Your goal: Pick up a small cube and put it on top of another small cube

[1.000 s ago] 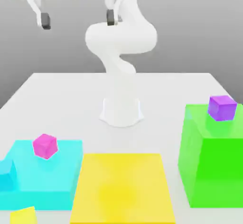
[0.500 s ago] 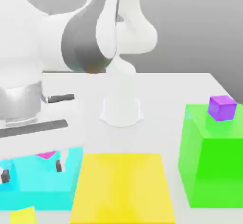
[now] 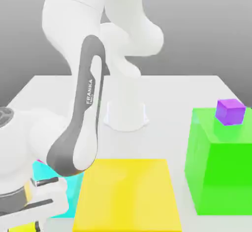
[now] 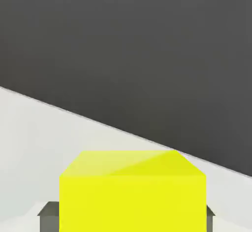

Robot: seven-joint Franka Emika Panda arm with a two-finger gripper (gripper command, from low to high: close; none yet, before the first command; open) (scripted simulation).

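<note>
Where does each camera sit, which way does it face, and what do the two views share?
Exterior view: off the arm, facing the robot's base across the table, past the yellow slab; the arm shows.
Hand view: on the hand, close to the small yellow cube, between dark fingers.
Shared: the white table.

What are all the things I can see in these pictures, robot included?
Small yellow cube: one, yellow, close before the hand camera, dark finger pads at both its sides.
Yellow slab: one, yellow, flat on the table, front middle.
Green block: one, green, at the exterior view's right.
Purple cube: one, purple, on top of the green block.
Cyan block: one, cyan, mostly behind the arm.
Table: one, white.
Robot arm: one, white and grey, bent down toward the front at the exterior view's left.
</note>
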